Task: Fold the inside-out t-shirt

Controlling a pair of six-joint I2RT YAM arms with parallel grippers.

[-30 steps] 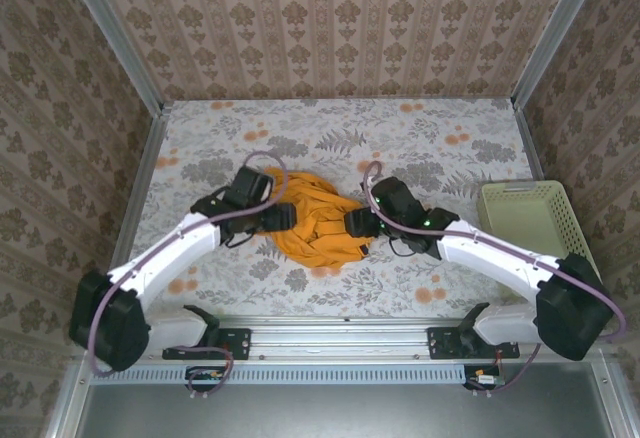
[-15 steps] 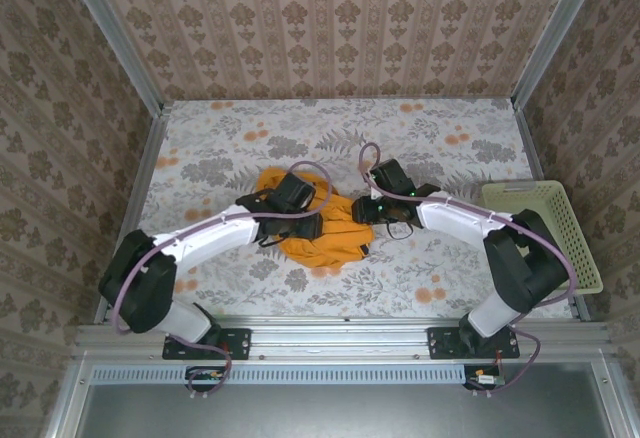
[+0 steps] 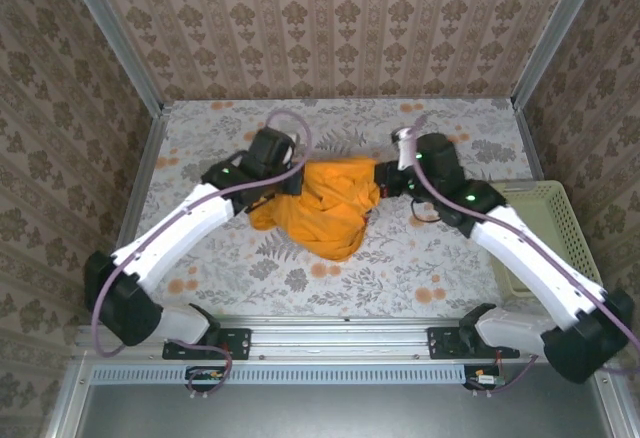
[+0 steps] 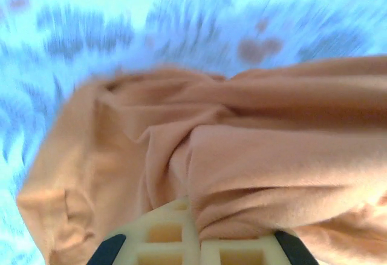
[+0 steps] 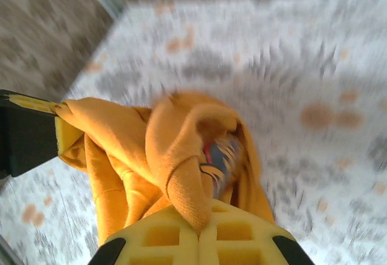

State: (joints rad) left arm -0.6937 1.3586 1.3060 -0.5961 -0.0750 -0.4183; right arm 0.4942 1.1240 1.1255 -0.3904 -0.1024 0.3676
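Observation:
The inside-out t-shirt (image 3: 325, 206) is a mustard-orange bunch held up between both grippers, its lower part sagging toward the floral table (image 3: 420, 268). My left gripper (image 3: 293, 180) is shut on its left edge; in the left wrist view the cloth (image 4: 272, 156) is pinched between the cream pads (image 4: 196, 219). My right gripper (image 3: 386, 178) is shut on the right edge. In the right wrist view a thick fold of the shirt (image 5: 181, 138) runs into that gripper (image 5: 198, 229), and a bit of dark and red print (image 5: 221, 159) shows inside a crease. The left gripper (image 5: 36, 133) appears there at the left.
A pale cream mesh basket (image 3: 548, 203) stands at the table's right edge, partly under my right arm. Patterned walls and metal posts close in the back and sides. The metal rail (image 3: 330, 338) with the arm bases runs along the near edge.
Both grippers closed on the shirt's edges and moved toward the back of the table, apart from each other. The crumpled shirt has come up and spread out between them.

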